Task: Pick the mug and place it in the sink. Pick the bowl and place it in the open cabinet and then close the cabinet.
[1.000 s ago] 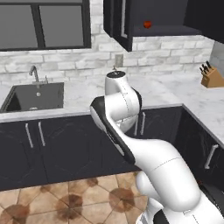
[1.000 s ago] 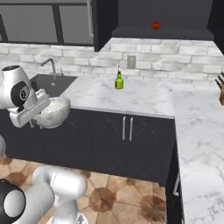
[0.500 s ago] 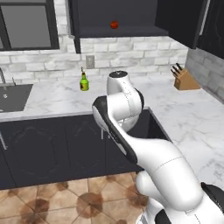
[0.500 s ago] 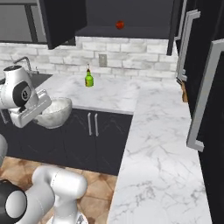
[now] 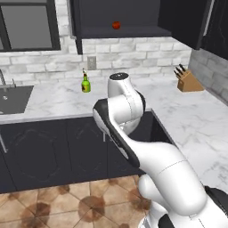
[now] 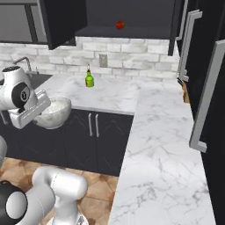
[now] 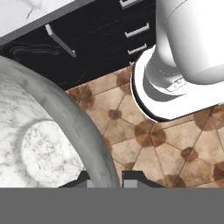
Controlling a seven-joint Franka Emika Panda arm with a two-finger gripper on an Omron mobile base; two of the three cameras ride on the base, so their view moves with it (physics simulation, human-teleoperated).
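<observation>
Claw (image 7: 105,178) pinches the bowl (image 7: 48,144) rim in hand view; right base view shows it above the floor.

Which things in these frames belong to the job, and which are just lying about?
Job:
- bowl, gripped at its rim by the hand, held off the counter above the floor
- sink, at the left end of the counter
- cabinet, open, above the counter

Lying about:
- green bottle on the counter
- knife block on the counter
- small red item on the cabinet shelf

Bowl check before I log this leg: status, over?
Pincer shut on bowl rim. Bowl carried off the counter, above floor. Open cabinet ahead; green bottle below it.
</observation>
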